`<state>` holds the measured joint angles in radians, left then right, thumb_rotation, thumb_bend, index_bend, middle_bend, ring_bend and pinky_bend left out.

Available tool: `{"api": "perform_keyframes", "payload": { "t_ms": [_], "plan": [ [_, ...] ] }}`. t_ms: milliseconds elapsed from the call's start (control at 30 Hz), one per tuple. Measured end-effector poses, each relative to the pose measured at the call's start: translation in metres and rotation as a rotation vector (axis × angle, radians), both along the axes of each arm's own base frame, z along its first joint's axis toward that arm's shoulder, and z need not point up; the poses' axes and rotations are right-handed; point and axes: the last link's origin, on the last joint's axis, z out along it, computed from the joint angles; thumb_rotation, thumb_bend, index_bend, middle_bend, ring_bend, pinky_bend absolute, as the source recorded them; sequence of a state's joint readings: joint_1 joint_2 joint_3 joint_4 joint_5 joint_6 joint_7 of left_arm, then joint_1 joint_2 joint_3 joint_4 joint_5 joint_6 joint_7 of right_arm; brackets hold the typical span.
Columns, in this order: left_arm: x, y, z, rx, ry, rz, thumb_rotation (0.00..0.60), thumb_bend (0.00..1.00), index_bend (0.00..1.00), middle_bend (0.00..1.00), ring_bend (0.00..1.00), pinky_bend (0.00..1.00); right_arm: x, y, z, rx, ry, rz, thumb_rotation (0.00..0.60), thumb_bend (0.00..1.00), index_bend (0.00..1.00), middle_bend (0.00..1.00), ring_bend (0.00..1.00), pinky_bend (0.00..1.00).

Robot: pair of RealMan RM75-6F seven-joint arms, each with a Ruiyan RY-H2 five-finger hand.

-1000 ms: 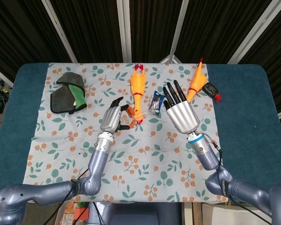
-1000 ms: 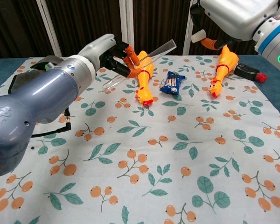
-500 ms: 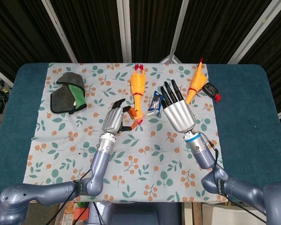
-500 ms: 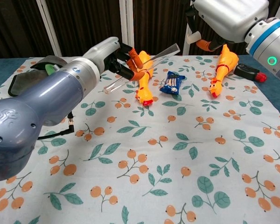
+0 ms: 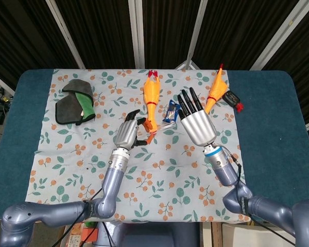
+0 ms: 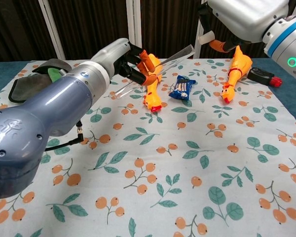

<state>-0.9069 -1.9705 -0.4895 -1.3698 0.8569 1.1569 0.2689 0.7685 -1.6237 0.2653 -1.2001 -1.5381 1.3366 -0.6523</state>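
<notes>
L hand (image 5: 127, 135) mid-frame grips a clear plastic tube, held above the cloth (image 5: 159, 180). R hand (image 5: 195, 123) hovers, holding a small white object, just right of blue packet (image 5: 171, 110). Chicken (image 5: 151, 95) up centre.

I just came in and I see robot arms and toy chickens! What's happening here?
The robot's left hand holds a clear plastic tube up above the flowery tablecloth. Its right hand hovers, holding a small white object. Under them lie two rubber chickens and a small blue packet.
</notes>
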Motion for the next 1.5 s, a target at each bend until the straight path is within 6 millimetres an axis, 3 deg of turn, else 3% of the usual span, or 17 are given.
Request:
{"api": "perform_keyframes", "payload": {
  "t_ms": [633, 1500],
  "plan": [
    [0.004, -0.005, -0.005, 0.012, -0.063, 0.089, 0.600, 0.85, 0.67, 0.54, 0.08, 0.00, -0.001, 0.001, 0.000, 0.005, 0.017, -0.002, 0.600, 0.40, 0.70, 0.22, 0.06, 0.00],
    [0.009, -0.008, -0.012, 0.001, -0.053, 0.080, 0.600, 0.85, 0.67, 0.54, 0.08, 0.00, -0.003, 0.003, -0.006, 0.024, 0.019, -0.002, 0.600, 0.40, 0.70, 0.22, 0.06, 0.00]
  ]
}}
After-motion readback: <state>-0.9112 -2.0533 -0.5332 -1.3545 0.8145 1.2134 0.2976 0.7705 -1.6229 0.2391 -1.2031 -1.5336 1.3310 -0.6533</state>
